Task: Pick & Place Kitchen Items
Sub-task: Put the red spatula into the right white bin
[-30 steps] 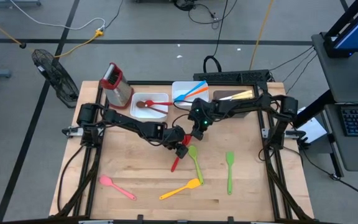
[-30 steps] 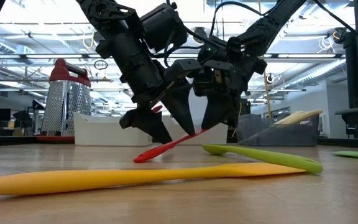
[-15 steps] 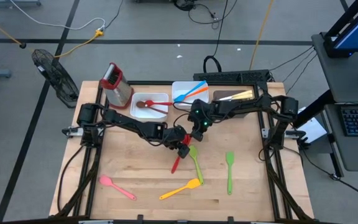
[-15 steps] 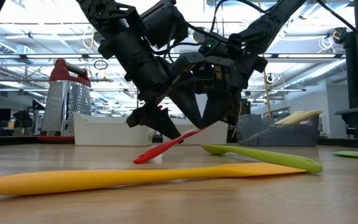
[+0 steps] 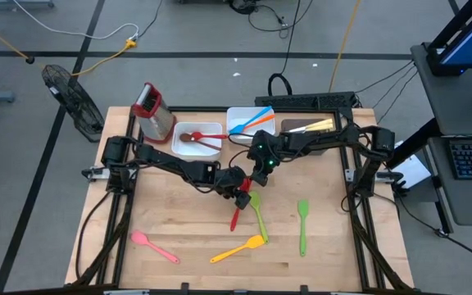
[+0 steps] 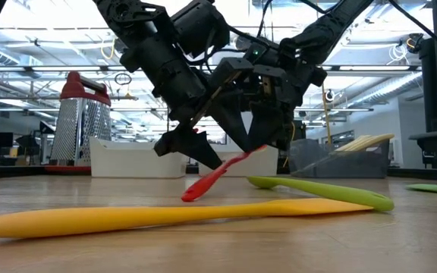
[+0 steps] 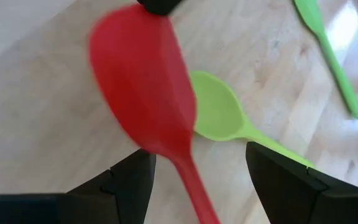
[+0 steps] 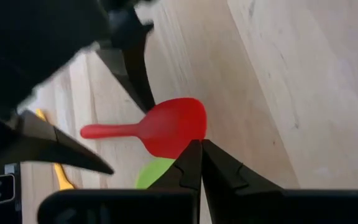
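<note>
The right gripper [image 8: 199, 163], jaws pinched on the red spoon [image 8: 157, 130], is holding it up between the left gripper's [image 7: 194, 177] wide jaws; next, the left gripper takes it.

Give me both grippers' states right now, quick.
Left gripper: open, fingers either side of the red spoon, not holding it.
Right gripper: closed on the red spoon's bowl edge, holding it above the table.
</note>
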Controlling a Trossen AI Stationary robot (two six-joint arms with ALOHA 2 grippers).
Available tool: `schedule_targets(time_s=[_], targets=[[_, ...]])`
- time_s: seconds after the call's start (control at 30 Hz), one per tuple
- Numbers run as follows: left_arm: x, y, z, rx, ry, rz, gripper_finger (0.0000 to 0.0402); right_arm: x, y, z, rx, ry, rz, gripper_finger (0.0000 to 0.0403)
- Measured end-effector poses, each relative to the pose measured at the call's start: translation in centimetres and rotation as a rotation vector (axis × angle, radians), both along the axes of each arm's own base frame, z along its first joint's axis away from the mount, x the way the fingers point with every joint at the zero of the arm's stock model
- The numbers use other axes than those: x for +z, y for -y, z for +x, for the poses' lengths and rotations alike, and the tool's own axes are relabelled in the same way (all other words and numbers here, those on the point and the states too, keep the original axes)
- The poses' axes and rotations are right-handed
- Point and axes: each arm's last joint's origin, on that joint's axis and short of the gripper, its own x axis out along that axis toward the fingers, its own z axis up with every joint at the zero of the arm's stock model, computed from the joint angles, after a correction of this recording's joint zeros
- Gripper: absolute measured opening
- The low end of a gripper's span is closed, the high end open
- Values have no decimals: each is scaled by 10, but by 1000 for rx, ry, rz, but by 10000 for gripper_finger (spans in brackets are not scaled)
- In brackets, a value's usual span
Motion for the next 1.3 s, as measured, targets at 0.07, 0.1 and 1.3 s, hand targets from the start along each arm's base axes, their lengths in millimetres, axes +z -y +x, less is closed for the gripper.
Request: schedule_targets(time_s=[0.07, 0.1, 1.3], targets=[[1, 0, 1, 2, 14, -9, 253, 1, 0, 0, 0, 8, -2, 0], [1, 1, 2, 4, 22, -14, 252, 1, 0, 0, 0, 4, -1, 0], [4, 2, 5, 56, 62, -7, 79, 4, -3, 2, 3, 28, 2, 0]])
